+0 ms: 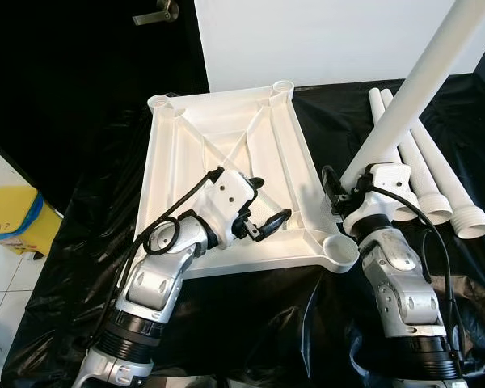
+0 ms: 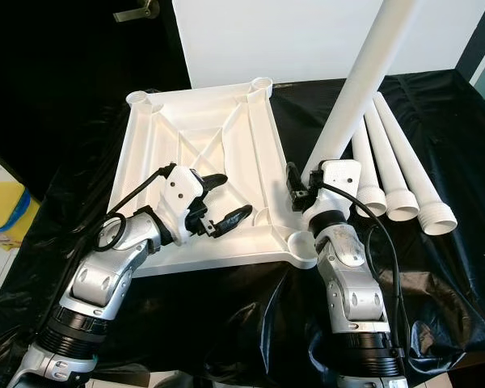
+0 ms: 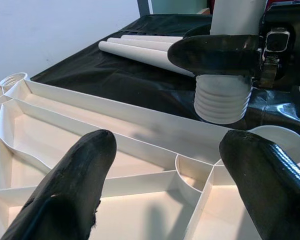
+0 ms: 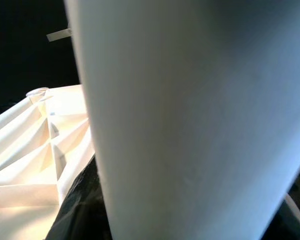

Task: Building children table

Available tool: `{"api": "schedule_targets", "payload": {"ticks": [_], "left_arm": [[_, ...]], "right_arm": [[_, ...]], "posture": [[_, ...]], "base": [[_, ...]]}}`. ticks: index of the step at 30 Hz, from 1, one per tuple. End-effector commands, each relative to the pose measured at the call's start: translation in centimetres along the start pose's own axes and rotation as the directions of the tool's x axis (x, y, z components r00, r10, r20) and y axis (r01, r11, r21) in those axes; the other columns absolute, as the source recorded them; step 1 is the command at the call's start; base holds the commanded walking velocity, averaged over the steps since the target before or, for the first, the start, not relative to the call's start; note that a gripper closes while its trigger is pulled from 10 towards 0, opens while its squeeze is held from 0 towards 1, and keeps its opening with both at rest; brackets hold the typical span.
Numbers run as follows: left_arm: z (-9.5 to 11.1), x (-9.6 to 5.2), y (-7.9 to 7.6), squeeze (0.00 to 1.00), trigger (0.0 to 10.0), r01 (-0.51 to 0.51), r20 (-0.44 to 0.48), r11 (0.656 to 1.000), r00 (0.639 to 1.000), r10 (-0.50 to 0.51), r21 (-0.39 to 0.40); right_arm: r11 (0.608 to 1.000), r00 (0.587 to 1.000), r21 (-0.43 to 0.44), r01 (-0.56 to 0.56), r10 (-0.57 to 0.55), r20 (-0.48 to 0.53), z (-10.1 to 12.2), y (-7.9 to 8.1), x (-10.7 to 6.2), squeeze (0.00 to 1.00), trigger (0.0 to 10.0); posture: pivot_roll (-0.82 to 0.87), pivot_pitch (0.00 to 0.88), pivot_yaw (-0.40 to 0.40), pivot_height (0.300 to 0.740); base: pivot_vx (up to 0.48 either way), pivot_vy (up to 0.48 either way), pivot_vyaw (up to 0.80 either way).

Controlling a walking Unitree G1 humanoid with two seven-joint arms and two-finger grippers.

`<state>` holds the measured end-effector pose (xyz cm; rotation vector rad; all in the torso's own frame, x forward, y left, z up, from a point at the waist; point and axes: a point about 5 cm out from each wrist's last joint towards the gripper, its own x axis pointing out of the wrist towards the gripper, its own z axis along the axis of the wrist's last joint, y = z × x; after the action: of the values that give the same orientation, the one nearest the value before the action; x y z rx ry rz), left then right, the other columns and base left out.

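Observation:
A white plastic tabletop (image 1: pixel 218 129) lies upside down on black sheeting, ribs up, with round leg sockets at its corners. My right gripper (image 1: pixel 339 196) is shut on a long white table leg (image 1: pixel 420 85) that stands tilted, its threaded end (image 3: pixel 222 97) just above the near right socket (image 1: pixel 339 250). My left gripper (image 1: pixel 263 212) is open and hovers over the tabletop's ribs near that same corner. The leg (image 4: pixel 190 120) fills the right wrist view close up.
Three more white legs (image 1: pixel 436 174) lie side by side on the black sheet to the right. A yellow and blue pack (image 1: pixel 12 218) sits on the tiled floor at left. A white wall (image 1: pixel 323 40) rises behind the tabletop.

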<state>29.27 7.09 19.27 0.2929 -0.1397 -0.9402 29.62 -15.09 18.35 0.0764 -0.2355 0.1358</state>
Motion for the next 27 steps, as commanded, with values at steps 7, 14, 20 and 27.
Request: {"api": "schedule_targets", "payload": {"ticks": [7,14,20,27], "left_arm": [[-0.15,-0.39,0.22,0.00,10.0,-0.023,-0.028,1.000,0.999,0.023,0.003],[-0.20,-0.56,0.17,0.00,10.0,-0.012,-0.039,1.000,0.999,0.013,0.007],[-0.28,-0.58,0.21,0.00,10.0,-0.004,-0.051,1.000,0.999,0.005,0.019],[-0.21,-0.75,0.25,0.00,10.0,-0.003,-0.058,1.000,0.998,0.005,0.029]], "right_arm": [[1.000,1.000,0.006,-0.023,0.023,0.001,0.01,0.59,-0.17,0.00,10.0],[0.999,1.000,0.012,-0.031,0.031,0.000,0.00,0.85,-0.16,0.00,10.0],[0.999,0.999,0.016,-0.033,0.033,0.006,0.08,0.97,-0.04,0.00,10.0],[0.999,0.999,0.025,-0.030,0.030,0.017,0.10,1.19,0.29,0.00,10.0]], "posture": [[-0.17,0.108,0.074,0.740],[-0.15,0.109,0.074,0.740],[-0.12,0.105,0.086,0.740],[-0.07,0.102,0.092,0.740]], "base": [[0.000,0.000,0.00],[0.000,0.000,0.00],[0.000,0.000,0.00],[0.000,0.000,0.00]]}}
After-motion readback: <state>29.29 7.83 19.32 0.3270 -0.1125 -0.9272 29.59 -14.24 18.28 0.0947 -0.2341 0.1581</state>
